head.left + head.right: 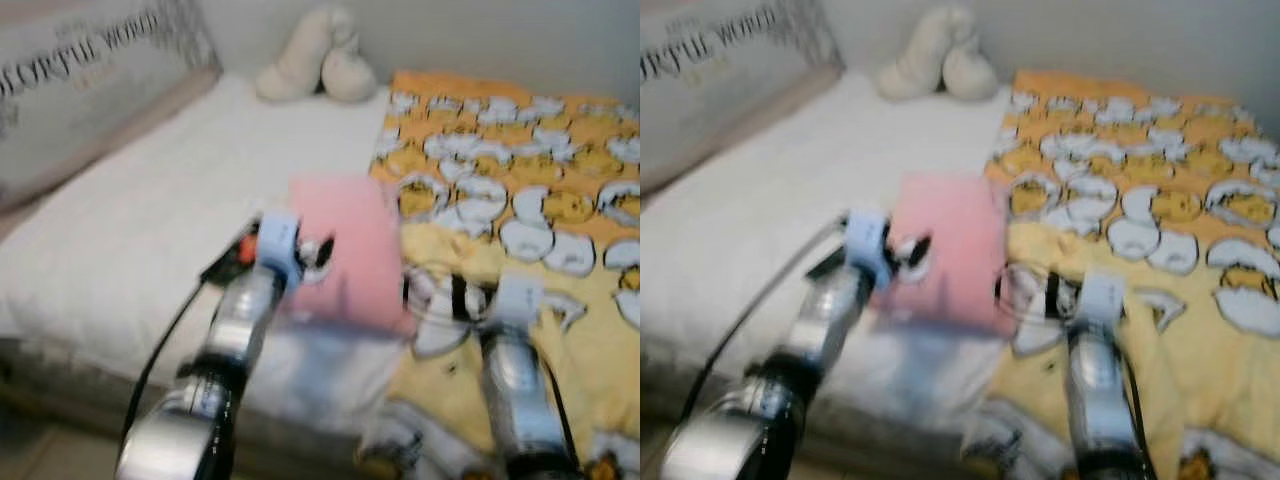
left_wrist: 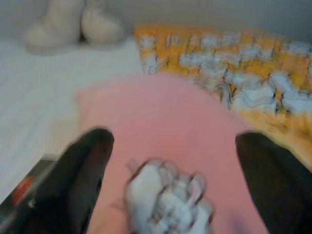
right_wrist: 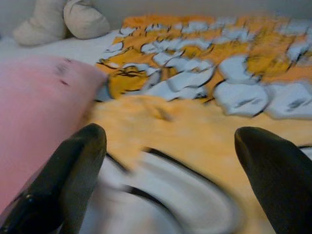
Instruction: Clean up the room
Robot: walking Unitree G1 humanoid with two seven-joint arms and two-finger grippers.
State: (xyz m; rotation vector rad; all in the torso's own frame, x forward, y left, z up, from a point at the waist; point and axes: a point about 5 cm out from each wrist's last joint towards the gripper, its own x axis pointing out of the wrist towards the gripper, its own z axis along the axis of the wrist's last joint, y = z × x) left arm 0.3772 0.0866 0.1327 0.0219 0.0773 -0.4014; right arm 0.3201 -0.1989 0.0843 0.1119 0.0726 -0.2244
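Note:
A pink pillow (image 1: 345, 250) lies on the white bed (image 1: 150, 220), its right edge against a yellow-orange blanket (image 1: 520, 160) printed with white cartoon figures. My left gripper (image 2: 173, 161) is open just over the pillow's near part, above a small white printed figure (image 2: 165, 204). My right gripper (image 3: 170, 161) is open low over the yellow blanket's near fold, with the pink pillow (image 3: 39, 112) beside one finger. The pictures are blurred.
A cream plush toy (image 1: 315, 55) sits at the head of the bed by the wall. A large grey cushion with lettering (image 1: 90, 70) leans at the far left. The bed's front edge (image 1: 100, 370) runs below my arms.

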